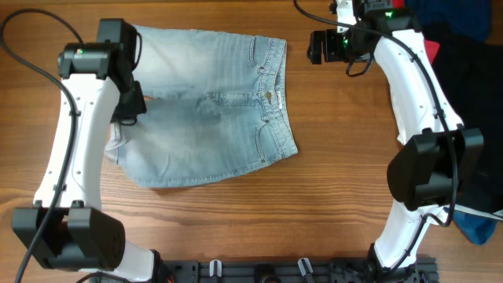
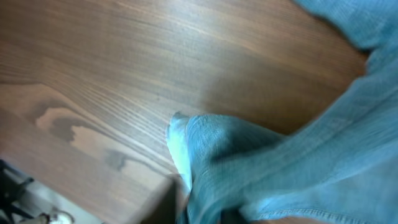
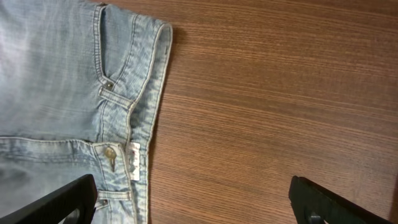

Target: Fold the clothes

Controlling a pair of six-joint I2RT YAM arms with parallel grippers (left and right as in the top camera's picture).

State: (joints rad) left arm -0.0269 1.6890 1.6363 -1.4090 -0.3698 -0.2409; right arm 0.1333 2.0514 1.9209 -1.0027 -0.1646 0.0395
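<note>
The right pincer (image 1: 318,45) hangs over bare wood with its two dark fingertips (image 3: 68,202) spread wide apart. It is just beside the upper right corner of the shorts (image 1: 204,102) and not touching them. From its own camera I can see the waistband (image 3: 146,93) running down the left of the view, with a metal button (image 3: 111,155), a small pale label next to it and the stitched edge of a pocket above. Across the table (image 1: 338,196), the left pincer (image 1: 132,102) sits right at the opposite edge of the shorts, where the leg ends are. Its camera gives only a blurred bunch of pale denim rising close to the lens, with a rolled hem lying against the wood. This pincer is clamped on the cloth. The shorts themselves lie spread mostly flat, front side up, left of the middle of the table, with the waistband to the right and the legs to the left. The lower leg angles off toward the near left. Off at the right edge of the table lies a heap of other clothes (image 1: 471,71), partly behind the right arm, mostly black with a bit of red (image 1: 431,51) showing and a blue piece (image 1: 479,228) nearer the front.
</note>
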